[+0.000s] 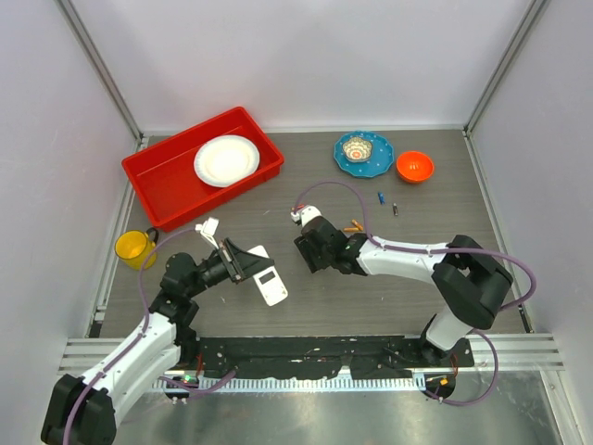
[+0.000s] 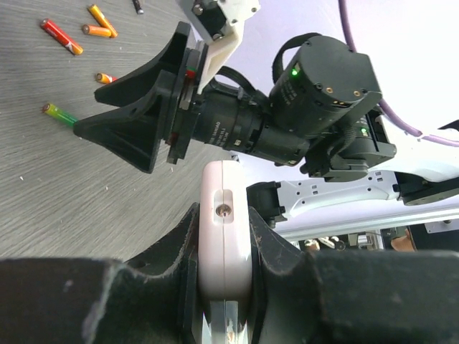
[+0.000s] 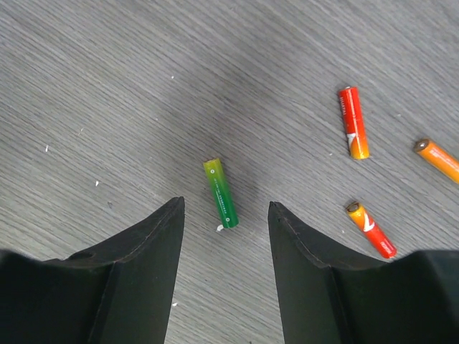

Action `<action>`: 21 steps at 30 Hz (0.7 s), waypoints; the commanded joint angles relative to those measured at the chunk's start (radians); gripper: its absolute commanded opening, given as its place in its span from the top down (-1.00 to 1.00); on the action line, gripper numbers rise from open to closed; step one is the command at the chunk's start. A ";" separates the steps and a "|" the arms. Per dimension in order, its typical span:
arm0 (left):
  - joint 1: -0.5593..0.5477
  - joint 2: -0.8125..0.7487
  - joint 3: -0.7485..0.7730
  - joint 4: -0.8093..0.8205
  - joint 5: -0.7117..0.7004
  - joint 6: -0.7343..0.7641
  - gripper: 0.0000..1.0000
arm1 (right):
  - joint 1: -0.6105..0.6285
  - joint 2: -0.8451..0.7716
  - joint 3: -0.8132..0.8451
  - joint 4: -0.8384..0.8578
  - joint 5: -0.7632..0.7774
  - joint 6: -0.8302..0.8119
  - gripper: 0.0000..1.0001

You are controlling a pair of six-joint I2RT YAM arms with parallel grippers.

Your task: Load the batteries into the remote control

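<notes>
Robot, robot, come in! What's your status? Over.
Left pincer shut on the remote. Right pincer open, over the green battery on the table. Nothing blocking it; red batteries lie apart. Over.

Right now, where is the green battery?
The green battery lies on the table, in the right wrist view partly between the right tool's open fingers, touching neither; red-orange batteries lie to its right in that picture.
</notes>
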 commanded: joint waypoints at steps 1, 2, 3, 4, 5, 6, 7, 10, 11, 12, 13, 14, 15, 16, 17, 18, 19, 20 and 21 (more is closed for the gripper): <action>0.006 -0.018 -0.017 0.127 0.019 -0.022 1.00 | -0.014 0.018 -0.013 0.081 -0.030 -0.003 -0.09; 0.006 -0.022 -0.019 0.135 0.019 -0.023 1.00 | -0.016 0.021 -0.013 0.086 -0.035 -0.001 -0.06; 0.007 -0.025 -0.021 0.141 0.019 -0.022 1.00 | -0.018 0.023 -0.013 0.090 -0.036 0.000 -0.06; 0.006 -0.028 -0.022 0.147 0.019 -0.023 1.00 | -0.022 0.029 -0.012 0.095 -0.038 0.000 -0.04; 0.007 -0.036 -0.024 0.147 0.018 -0.023 0.99 | -0.027 0.031 -0.010 0.100 -0.042 -0.001 -0.02; 0.006 -0.041 -0.027 0.141 0.015 -0.023 1.00 | -0.028 0.034 -0.007 0.104 -0.050 0.000 -0.01; 0.006 -0.044 -0.027 0.137 0.012 -0.023 1.00 | -0.031 0.040 -0.005 0.104 -0.053 0.002 0.01; 0.007 -0.050 -0.036 0.132 0.005 -0.026 0.99 | -0.041 0.050 -0.005 0.107 -0.062 0.005 0.07; 0.006 -0.052 -0.037 0.132 0.005 -0.028 1.00 | -0.045 0.057 -0.007 0.109 -0.062 0.006 0.08; 0.006 -0.056 -0.039 0.132 0.007 -0.028 1.00 | -0.047 0.060 -0.007 0.112 -0.066 0.011 0.10; 0.006 -0.058 -0.040 0.135 0.008 -0.028 0.99 | -0.047 0.060 -0.008 0.114 -0.067 0.013 0.11; 0.006 -0.059 -0.040 0.137 0.010 -0.028 1.00 | -0.048 0.063 -0.013 0.115 -0.072 0.013 0.11; 0.006 -0.064 -0.040 0.134 0.010 -0.028 1.00 | -0.048 0.064 -0.015 0.120 -0.075 0.014 0.12; 0.006 -0.067 -0.040 0.132 0.011 -0.028 0.99 | -0.048 0.066 -0.015 0.120 -0.076 0.014 0.13; 0.006 -0.067 -0.040 0.131 0.011 -0.028 0.99 | -0.050 0.067 -0.016 0.120 -0.076 0.017 0.13; 0.006 -0.070 -0.042 0.134 0.013 -0.028 1.00 | -0.050 0.072 -0.016 0.123 -0.078 0.019 0.13; 0.006 -0.070 -0.042 0.132 0.013 -0.028 0.99 | -0.050 0.073 -0.019 0.124 -0.079 0.020 0.14; 0.006 -0.071 -0.042 0.134 0.013 -0.028 1.00 | -0.050 0.077 -0.018 0.124 -0.081 0.022 0.14; 0.006 -0.071 -0.044 0.134 0.013 -0.028 1.00 | -0.050 0.084 -0.018 0.126 -0.082 0.020 0.14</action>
